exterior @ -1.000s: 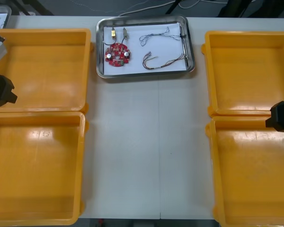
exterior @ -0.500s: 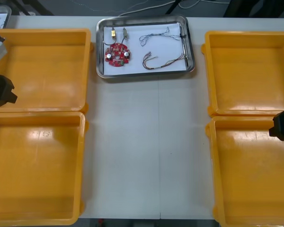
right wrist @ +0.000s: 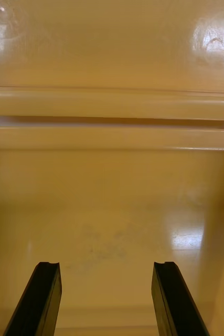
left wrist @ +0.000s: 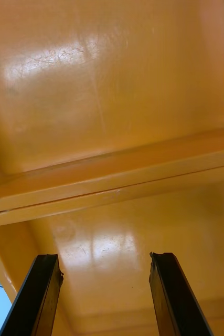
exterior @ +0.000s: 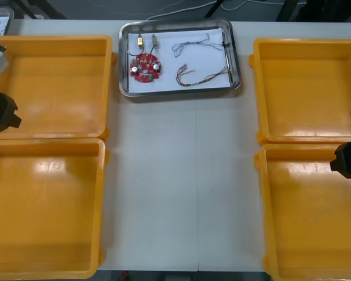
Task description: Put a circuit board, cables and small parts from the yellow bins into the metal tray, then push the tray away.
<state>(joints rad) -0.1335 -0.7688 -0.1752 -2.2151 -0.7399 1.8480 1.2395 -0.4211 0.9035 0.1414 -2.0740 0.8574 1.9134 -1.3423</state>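
My left gripper (left wrist: 105, 260) and right gripper (right wrist: 105, 266) hang spread open, gripping nothing, each over the yellow bins (exterior: 52, 88) at its own side. The circuit board (exterior: 144, 67), cables (exterior: 200, 75) and small metal parts (exterior: 154, 41) lie in the metal tray (exterior: 179, 91) at the far edge of the table (exterior: 181, 175), well apart from my fingers.

Electronics workshop bench: light table (exterior: 181, 187) with yellow bins (exterior: 52, 88) and a metal tray (exterior: 123, 58) holding a red circuit board (exterior: 145, 66) and cables (exterior: 202, 75).
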